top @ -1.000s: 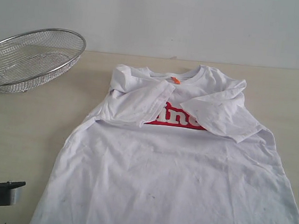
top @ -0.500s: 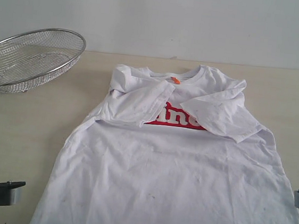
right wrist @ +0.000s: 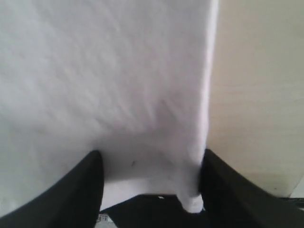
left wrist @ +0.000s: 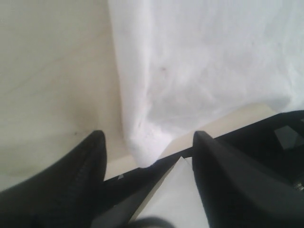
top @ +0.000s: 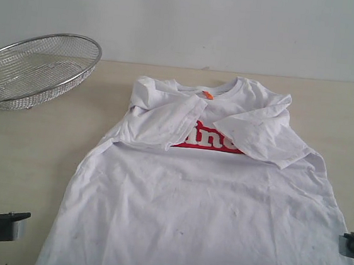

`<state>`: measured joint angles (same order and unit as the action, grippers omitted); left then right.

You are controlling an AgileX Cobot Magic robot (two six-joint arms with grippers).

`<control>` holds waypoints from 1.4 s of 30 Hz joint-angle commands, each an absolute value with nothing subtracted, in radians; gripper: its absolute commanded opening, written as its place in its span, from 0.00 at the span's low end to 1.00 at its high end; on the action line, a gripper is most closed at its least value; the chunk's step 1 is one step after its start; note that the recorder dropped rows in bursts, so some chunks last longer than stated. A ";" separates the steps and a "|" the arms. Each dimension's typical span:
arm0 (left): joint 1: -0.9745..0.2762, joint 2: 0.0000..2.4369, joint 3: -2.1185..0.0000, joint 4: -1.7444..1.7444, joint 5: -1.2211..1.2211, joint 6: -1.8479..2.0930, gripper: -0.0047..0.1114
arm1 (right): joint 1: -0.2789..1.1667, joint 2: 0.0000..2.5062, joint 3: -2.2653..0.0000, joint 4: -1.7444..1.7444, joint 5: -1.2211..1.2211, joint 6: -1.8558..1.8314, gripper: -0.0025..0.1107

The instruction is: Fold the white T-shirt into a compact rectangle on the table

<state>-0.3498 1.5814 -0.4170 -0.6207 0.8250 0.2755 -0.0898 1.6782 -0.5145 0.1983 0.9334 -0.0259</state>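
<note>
The shirt (top: 208,193) lies flat on the table (top: 36,149), collar at 12 o'clock, sleeves folded in. It looks light, limp and quick to crease, so the hem corners seem the best holds. The left gripper (left wrist: 148,137) at 7 o'clock and the right gripper (right wrist: 153,154) at 5 each straddle a corner, jaws spread, pinching nothing.

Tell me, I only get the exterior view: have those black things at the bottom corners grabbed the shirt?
Observer: No. The left wrist view shows the left fingers spread wide, with the white T-shirt hem corner between them, unpinched.
Visitor: And the right side?
Observer: The right fingers are spread too, straddling the other hem corner.
Visitor: Where does the hem end?
Observer: On the left, its corner reaches the table at the near edge.
</note>
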 commanded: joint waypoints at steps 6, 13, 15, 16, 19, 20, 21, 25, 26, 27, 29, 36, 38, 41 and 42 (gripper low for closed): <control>-0.348 1.583 -0.420 -0.613 0.825 0.284 0.49 | -0.086 1.687 -0.509 0.226 0.871 -0.070 0.15; -0.348 1.583 -0.420 -0.616 0.804 0.284 0.49 | -0.086 1.687 -0.509 0.226 0.865 -0.072 0.02; -0.348 1.583 -0.420 -0.624 0.804 0.284 0.49 | -0.086 1.687 -0.511 0.226 0.860 -0.072 0.02; -0.348 1.583 -0.422 -0.624 0.804 0.284 0.49 | -0.086 1.687 -0.512 0.226 0.860 -0.072 0.02; -0.348 1.583 -0.425 -0.643 0.806 0.298 0.49 | -0.086 1.687 -0.511 0.226 0.860 -0.078 0.02; -0.348 1.583 -0.426 -0.659 0.804 0.311 0.49 | -0.086 1.687 -0.511 0.226 0.859 -0.078 0.02; -0.348 1.583 -0.428 -0.675 0.804 0.327 0.49 | -0.086 1.687 -0.511 0.226 0.858 -0.078 0.02; -0.348 1.583 -0.438 -0.688 0.806 0.333 0.49 | -0.086 1.687 -0.511 0.226 0.858 -0.078 0.02; -0.348 1.586 -0.440 -0.688 0.804 0.333 0.49 | -0.086 1.687 -0.511 0.226 0.858 -0.078 0.02; -0.348 1.592 -0.442 -0.688 0.804 0.333 0.49 | -0.086 1.687 -0.511 0.226 0.858 -0.078 0.02; -0.348 1.616 -0.442 -0.697 0.804 0.345 0.49 | -0.086 1.687 -0.511 0.226 0.858 -0.078 0.02; -0.348 1.696 -0.442 -0.691 0.786 0.367 0.49 | -0.086 1.687 -0.511 0.226 0.858 -0.080 0.02; -0.348 1.705 -0.442 -0.698 0.772 0.367 0.49 | -0.086 1.687 -0.511 0.228 0.855 -0.080 0.02; -0.348 1.707 -0.442 -0.702 0.749 0.367 0.49 | -0.086 1.687 -0.511 0.230 0.855 -0.080 0.02; -0.348 1.707 -0.442 -0.702 0.742 0.370 0.49 | -0.086 1.687 -0.511 0.230 0.855 -0.080 0.02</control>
<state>-0.3498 1.6904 -0.4441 -0.7201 0.8472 0.3537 -0.0898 1.6805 -0.5130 0.2169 0.9196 -0.0695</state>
